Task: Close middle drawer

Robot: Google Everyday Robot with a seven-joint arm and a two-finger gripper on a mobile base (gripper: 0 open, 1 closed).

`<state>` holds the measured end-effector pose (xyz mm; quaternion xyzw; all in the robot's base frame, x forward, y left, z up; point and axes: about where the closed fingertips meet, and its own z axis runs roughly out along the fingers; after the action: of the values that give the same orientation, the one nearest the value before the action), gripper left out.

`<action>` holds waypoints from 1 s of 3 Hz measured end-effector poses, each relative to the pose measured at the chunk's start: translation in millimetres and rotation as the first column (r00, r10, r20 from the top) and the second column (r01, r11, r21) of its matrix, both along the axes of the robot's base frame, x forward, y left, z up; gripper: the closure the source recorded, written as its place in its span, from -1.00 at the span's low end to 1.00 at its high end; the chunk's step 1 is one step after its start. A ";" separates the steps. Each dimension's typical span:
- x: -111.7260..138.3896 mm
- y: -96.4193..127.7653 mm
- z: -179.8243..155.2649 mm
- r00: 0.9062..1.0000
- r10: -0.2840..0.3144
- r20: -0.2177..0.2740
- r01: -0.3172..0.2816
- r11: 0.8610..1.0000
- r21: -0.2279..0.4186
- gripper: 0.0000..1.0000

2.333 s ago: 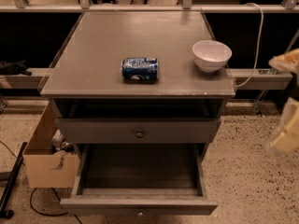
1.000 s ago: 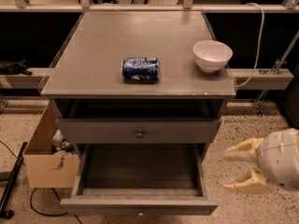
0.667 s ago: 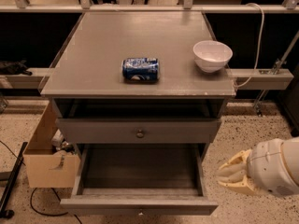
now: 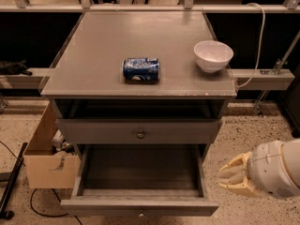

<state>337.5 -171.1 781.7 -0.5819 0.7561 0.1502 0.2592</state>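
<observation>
At the frame's lower right, the closed end effector (image 4: 222, 175) hovers over speckled floor (image 4: 243, 135) near the right edge of the pulled-out grey middle drawer (image 4: 140, 202), whose front rim is pale.

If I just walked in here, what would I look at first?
Probably the middle drawer, pulled far out, low at the front of the grey cabinet. Next, the robot's pale end effector hangs just right of it. On top sit a blue can on its side and a white bowl.
</observation>
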 end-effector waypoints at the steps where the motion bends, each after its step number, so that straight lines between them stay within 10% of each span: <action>1: -4.3 5.8 -15.7 0.999 -0.044 0.010 0.043 0.997 0.058 1.00; 3: -4.8 23.4 -109.3 0.974 -0.224 0.044 0.208 0.950 0.234 1.00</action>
<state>332.8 -147.6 672.4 -0.4669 0.7835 0.1862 0.3653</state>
